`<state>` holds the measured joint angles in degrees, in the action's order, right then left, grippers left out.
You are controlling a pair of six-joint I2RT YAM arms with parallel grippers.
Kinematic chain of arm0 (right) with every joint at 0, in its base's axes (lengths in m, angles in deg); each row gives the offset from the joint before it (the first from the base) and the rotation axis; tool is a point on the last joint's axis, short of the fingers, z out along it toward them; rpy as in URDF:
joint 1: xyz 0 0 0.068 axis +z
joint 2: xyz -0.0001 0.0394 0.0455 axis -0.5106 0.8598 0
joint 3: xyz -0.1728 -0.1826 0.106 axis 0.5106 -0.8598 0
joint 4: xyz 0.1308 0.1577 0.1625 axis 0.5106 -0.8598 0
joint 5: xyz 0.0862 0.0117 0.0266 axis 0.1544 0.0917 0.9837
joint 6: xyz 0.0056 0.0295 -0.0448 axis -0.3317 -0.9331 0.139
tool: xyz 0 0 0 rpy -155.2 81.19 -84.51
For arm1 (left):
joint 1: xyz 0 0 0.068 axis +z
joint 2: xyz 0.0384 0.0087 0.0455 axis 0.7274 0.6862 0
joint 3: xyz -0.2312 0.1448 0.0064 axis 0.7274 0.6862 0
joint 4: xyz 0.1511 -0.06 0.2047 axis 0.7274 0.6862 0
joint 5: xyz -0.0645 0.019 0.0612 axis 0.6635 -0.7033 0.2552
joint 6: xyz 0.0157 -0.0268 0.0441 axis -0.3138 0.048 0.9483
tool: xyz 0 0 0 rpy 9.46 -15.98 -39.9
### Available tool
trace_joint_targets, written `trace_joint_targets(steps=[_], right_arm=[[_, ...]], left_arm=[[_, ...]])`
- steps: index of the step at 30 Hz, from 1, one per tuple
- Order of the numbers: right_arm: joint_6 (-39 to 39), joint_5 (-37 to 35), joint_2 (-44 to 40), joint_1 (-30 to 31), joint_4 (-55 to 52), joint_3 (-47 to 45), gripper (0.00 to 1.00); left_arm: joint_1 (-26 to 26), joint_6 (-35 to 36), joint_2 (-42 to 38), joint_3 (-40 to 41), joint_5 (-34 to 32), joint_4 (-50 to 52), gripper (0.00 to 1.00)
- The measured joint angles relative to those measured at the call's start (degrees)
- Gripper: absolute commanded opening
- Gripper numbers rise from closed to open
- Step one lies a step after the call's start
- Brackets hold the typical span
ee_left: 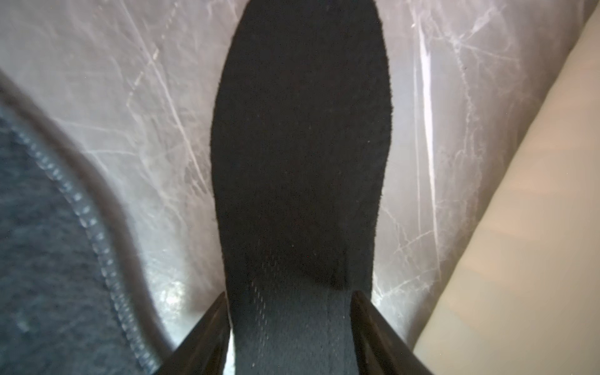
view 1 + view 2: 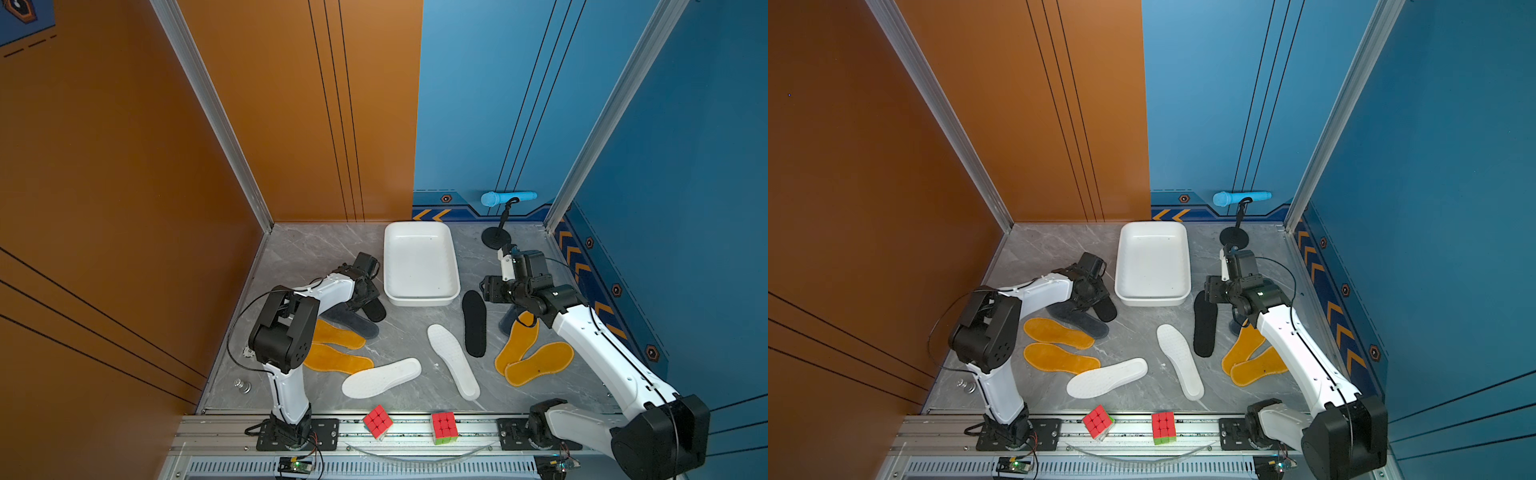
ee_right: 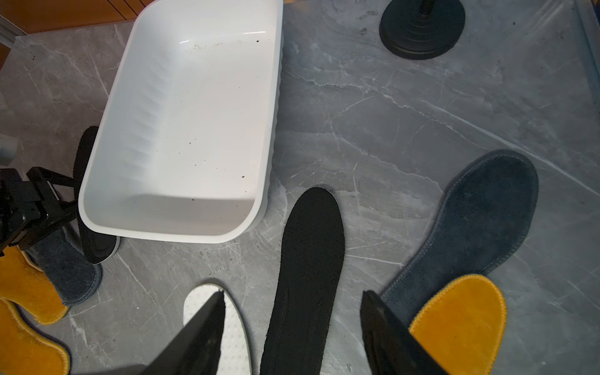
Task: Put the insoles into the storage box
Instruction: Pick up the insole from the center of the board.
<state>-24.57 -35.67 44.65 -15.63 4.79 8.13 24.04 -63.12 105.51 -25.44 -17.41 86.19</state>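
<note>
Black insole (image 1: pixel 302 162) between left hand's (image 1: pixel 290 293) fingers (image 1: pixel 201 337)

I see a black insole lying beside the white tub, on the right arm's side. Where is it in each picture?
In a top view: the black insole lies by the near right corner of the storage box.
In a top view: same spot.
Left wrist: not in it; that is another black insole.
Right wrist: bottom centre, between the right fingers.
Shared landmark: the storage box.

Robot lab booth (aluminium-framed panels (image 2: pixel 208 104))
</note>
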Motion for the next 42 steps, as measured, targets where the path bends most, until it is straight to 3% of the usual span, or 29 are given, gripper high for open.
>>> trace_joint_targets(steps=[4, 9, 19, 29, 42], right_arm=[[0.00, 0.57, 0.00, 0.00, 0.11, -0.09, 0.66], [-0.20, 0.81, 0.00, 0.00, 0.61, -0.72, 0.64], [-1.01, 1.44, -0.22, 0.31, 1.09, -1.29, 0.62], [-1.09, 2.25, -1.40, 0.68, 1.53, -1.68, 0.61], [-1.62, 4.02, -1.60, 0.98, 2.14, -1.77, 0.60]], left_arm=[[0.00, 0.00, 0.00, 0.02, 0.28, -0.22, 0.57], [0.00, -0.07, 0.00, 0.55, 0.42, -0.63, 0.37], [-0.37, 1.11, 0.39, 0.44, -0.20, 0.22, 0.29], [-0.37, 1.66, 0.81, 0.35, -0.85, 0.63, 0.00], [1.84, 4.90, -1.97, 2.95, 0.44, -0.46, 0.00]])
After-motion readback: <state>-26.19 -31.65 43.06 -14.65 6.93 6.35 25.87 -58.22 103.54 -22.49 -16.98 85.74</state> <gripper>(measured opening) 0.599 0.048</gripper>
